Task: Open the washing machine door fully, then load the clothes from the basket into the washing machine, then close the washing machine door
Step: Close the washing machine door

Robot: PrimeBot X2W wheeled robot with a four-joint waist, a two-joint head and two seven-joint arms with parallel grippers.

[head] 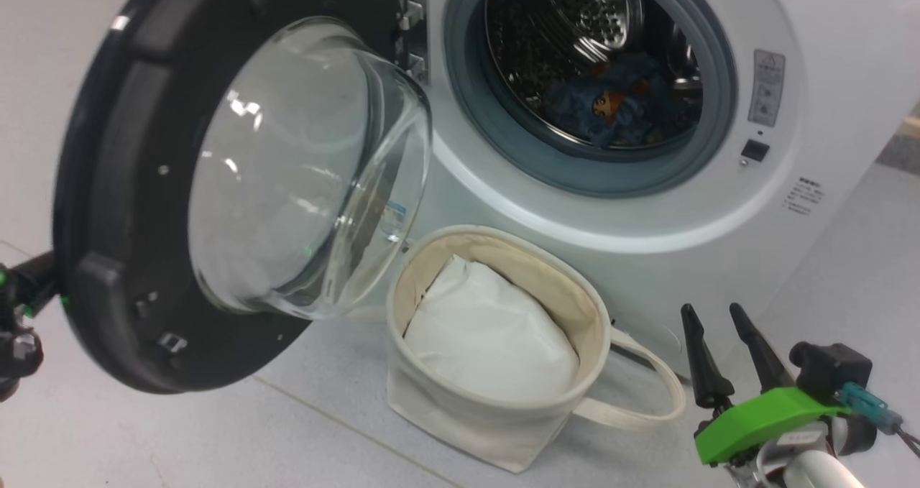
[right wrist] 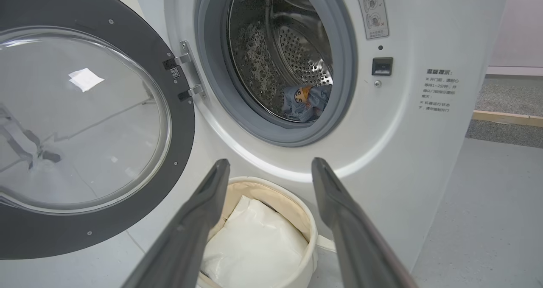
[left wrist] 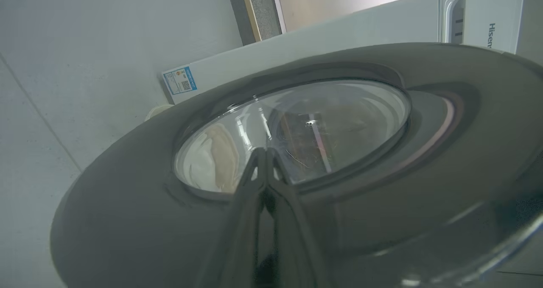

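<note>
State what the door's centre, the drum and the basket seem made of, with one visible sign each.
Door centre: likely clear glass, glossy; highlights, and you see through it. Drum: probably stainless steel, shiny, punched with holes. Basket: seems cream canvas cloth, matte; soft, slightly creased walls.

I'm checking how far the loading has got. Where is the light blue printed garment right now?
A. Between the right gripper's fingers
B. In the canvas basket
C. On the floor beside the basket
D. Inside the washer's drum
D: the clothes lie low in the steel drum of the washing machine, behind its grey ring, while the basket holds a plain white pad.
</note>
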